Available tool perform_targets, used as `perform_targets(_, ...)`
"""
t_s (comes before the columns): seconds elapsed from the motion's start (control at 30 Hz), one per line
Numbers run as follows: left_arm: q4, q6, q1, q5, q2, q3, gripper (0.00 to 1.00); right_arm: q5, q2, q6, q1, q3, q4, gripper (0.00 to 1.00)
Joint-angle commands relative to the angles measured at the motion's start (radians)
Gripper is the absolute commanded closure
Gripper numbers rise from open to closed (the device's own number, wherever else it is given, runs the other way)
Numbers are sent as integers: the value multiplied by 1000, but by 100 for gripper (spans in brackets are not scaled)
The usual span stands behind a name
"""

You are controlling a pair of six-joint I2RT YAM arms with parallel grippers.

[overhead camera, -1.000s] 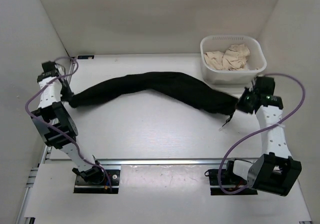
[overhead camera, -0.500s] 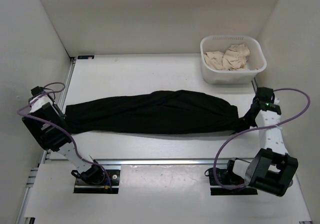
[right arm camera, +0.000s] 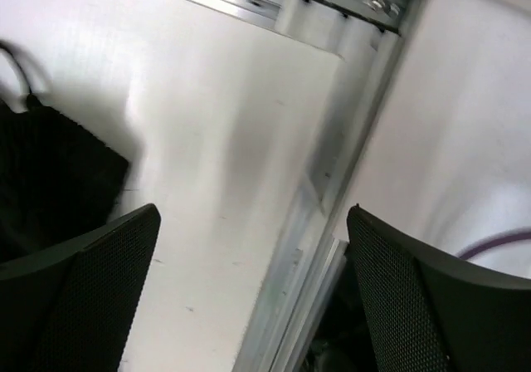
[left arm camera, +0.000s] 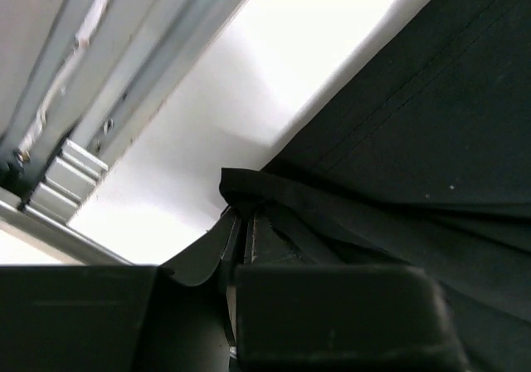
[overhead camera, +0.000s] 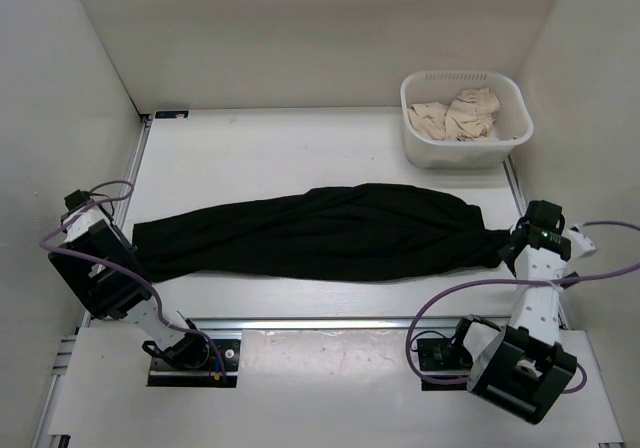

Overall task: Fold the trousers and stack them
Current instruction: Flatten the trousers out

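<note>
Top external view: the black trousers point(overhead camera: 320, 233) lie stretched lengthwise across the white table point(overhead camera: 280, 158), between the two arms.
The left gripper point(overhead camera: 132, 240) is at their left end. In the left wrist view its fingers point(left arm camera: 261, 243) are pressed together, pinching a fold of the black fabric. The right gripper point(overhead camera: 511, 250) is at the right end, its mesh-textured fingers point(right arm camera: 91, 297) spread wide with nothing between them and the cloth's tip just beside one finger. A white basket point(overhead camera: 455, 154) of beige cloths point(overhead camera: 460, 113) stands at the far right.
</note>
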Motion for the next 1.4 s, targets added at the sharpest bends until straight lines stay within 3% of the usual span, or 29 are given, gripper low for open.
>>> perform_targets(0.0,29,4,12,-24,-73,-47,86,138,-70,198,-23,-8,-79,2)
perform_targets(0.2,29,4,31,-13,-92,-78,86,-90,-94,261,-23,34,-91,2)
perform_targets(0.23,29,4,42,-13,-82,-78,86,-186,-95,261,-23,10,-68,4)
perform_targets(0.4,29,4,51,-4,-61,-78,86,-530,17,222,-23,-24,276,9)
perform_targets(0.5,29,4,51,-4,-61,-69,86,-521,150,222,-23,-15,309,2)
perform_targets(0.63,29,4,51,-4,-61,-69,86,-511,302,183,-23,-15,365,4)
perform_targets(0.67,29,4,51,-4,-61,-69,86,-520,354,183,-23,-15,365,9)
perform_targets(0.73,29,4,51,-4,-61,-69,86,-506,393,183,-23,-15,330,33)
perform_targets(0.77,29,4,61,-4,-71,-60,86,-506,393,194,-23,-15,319,74)
perform_targets(0.8,29,4,61,-15,-72,-51,86,-495,393,194,-23,-15,310,93)
perform_targets(0.83,29,4,71,-15,-87,-34,86,-495,372,185,-23,-15,297,100)
perform_targets(1.0,19,4,81,-27,-166,-2,86,-460,200,81,-23,147,169,100)
perform_targets(1.03,-4,4,81,-38,-176,-2,78,-449,183,70,-23,207,133,100)
perform_targets(1.07,-23,4,81,-38,-176,-2,57,-449,156,70,-23,222,66,100)
perform_targets(1.1,-44,4,81,-38,-190,-2,45,-449,142,70,-23,222,38,100)
perform_targets(1.13,-81,4,81,-38,-200,-21,38,-477,113,82,-23,207,20,100)
perform_targets(1.23,-118,4,110,-38,-211,-37,26,-521,48,129,-23,73,10,100)
perform_targets(1.37,-153,4,136,37,-182,-51,25,-521,25,142,-34,-24,49,100)
